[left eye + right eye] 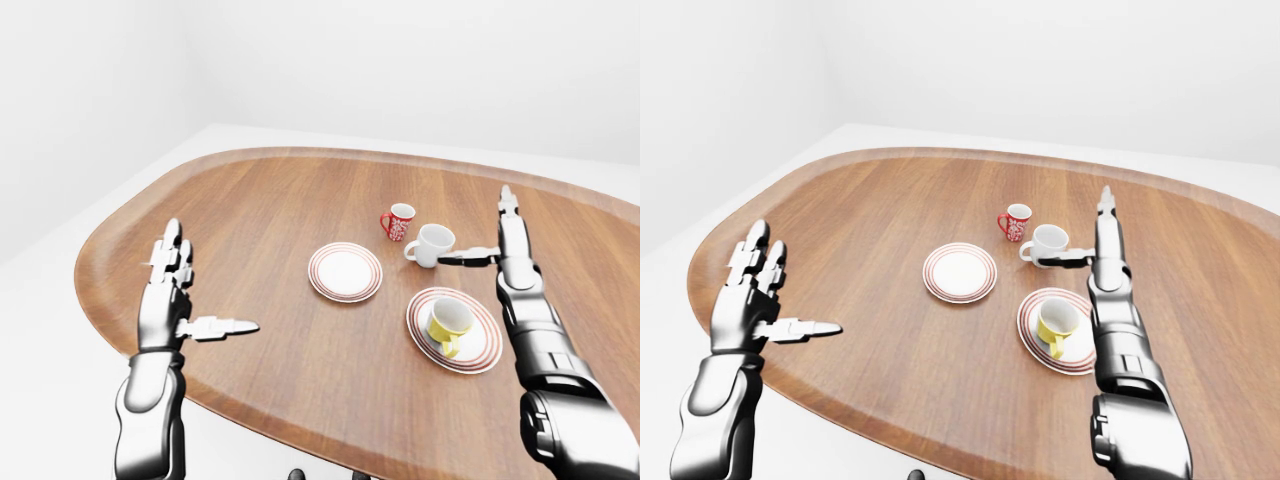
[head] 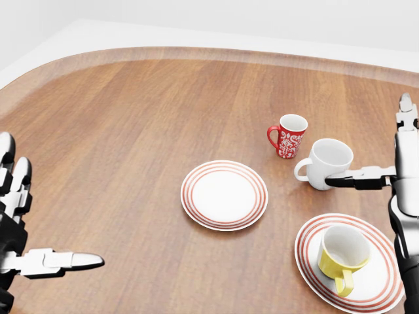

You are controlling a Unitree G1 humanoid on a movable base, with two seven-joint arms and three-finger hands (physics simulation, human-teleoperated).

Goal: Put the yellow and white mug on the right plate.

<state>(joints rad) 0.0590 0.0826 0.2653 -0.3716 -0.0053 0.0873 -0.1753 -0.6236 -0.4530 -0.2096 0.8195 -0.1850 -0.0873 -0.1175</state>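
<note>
Bare white simulated room, wooden table (image 1: pixel 300 200) only

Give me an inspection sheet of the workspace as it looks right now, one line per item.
Surface: wooden table, straight-sided with rounded corners.
Job's things: yellow mug stands upright on the right plate, handle toward the bottom of the head view.
Clutter: left plate bare; red patterned mug and white mug stand close together above the right plate.
Grippers: left hand open over the table's left edge, holding nothing; right hand open, just right of the white mug, one finger pointing at it.
Cables: nothing seen.
Surroundings: plain white walls and floor.
</note>
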